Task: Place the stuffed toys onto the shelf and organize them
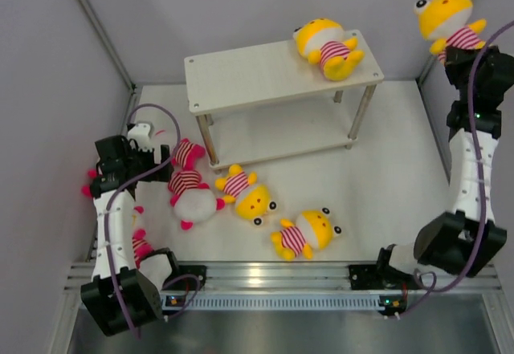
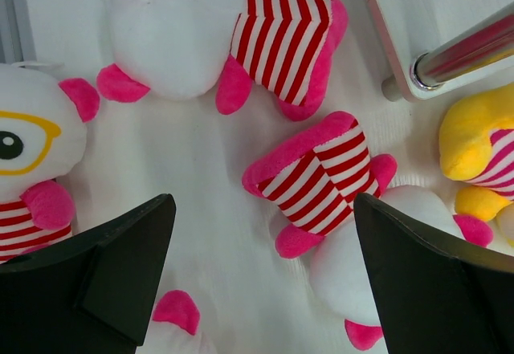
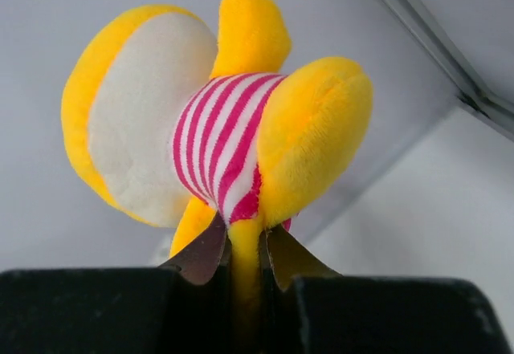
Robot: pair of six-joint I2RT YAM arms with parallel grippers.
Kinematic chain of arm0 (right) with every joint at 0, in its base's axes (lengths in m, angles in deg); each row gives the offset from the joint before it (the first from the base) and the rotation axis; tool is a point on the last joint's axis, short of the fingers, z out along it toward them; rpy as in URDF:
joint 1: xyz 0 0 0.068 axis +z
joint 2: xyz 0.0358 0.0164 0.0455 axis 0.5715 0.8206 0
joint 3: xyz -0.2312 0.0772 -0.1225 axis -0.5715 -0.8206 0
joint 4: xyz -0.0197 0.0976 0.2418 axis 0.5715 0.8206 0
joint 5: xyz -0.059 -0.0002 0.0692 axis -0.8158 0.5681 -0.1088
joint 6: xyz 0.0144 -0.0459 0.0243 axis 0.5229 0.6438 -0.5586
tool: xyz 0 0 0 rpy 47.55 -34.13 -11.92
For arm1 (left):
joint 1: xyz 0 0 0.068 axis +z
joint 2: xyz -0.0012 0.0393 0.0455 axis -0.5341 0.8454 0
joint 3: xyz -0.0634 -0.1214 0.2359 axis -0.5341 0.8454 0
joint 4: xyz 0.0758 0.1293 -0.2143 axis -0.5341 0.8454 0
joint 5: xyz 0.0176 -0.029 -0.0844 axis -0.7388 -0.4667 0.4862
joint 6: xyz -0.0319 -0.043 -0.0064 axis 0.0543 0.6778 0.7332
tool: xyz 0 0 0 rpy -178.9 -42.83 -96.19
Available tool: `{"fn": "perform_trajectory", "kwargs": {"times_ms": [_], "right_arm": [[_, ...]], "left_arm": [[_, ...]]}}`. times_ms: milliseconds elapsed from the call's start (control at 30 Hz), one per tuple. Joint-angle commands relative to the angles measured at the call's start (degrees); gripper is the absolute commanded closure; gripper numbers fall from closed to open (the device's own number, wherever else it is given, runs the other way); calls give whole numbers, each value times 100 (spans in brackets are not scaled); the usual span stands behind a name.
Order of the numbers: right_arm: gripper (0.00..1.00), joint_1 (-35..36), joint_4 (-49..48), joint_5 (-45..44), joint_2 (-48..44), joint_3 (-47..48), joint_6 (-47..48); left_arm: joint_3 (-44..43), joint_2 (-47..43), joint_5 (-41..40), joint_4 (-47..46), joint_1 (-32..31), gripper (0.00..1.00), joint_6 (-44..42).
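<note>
Top view, shelf point(image 1: 265, 71): stands at the far middle of the surface point(image 1: 393, 177).
Top view, lying yellow doll point(image 1: 328, 47): lies on the right end of the top board, long axis diagonal, head to far-left, feet to near-right.
Top view, held yellow doll point(image 1: 446, 17): raised at the far right, head pointing far-left, away from the right arm.
Left wrist view, left fingers point(image 2: 104, 274): wide apart, holding nothing, above a pink doll point(image 2: 317, 181) that lies diagonally, head to lower right.
Right wrist view, right fingers point(image 3: 205, 254): narrow, pinching a yellow limb of the held yellow doll; its head is to the left.
</note>
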Motion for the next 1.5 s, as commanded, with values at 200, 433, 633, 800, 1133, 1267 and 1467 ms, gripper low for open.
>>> {"fn": "perform_trajectory", "kwargs": {"times_ms": [200, 433, 633, 800, 1133, 1267, 1467], "right_arm": [[100, 2631, -708, -2347, -2135, 17, -82], [100, 5025, -1393, -3745, -2155, -476, -128], [100, 6512, -1517, -4308, -1198, 86, -223], [100, 7022, -1578, -4853, -784, 157, -504], [85, 7137, -1271, -5285, -283, -19, -1331], [77, 7137, -1200, -5110, -107, 34, -1532], [57, 7137, -1491, -5232, -282, -283, -1551]], "left_arm": [[236, -603, 452, -192, -18, 1, -29], [324, -867, 434, -192, -149, 1, -38], [333, -946, 408, -209, -246, 1, -56], [368, -955, 338, -192, -290, 1, -117], [342, -911, 294, -200, -308, 1, -117], [342, -902, 267, -192, -299, 1, -135], [350, -902, 241, -192, -299, 1, -135]]}}
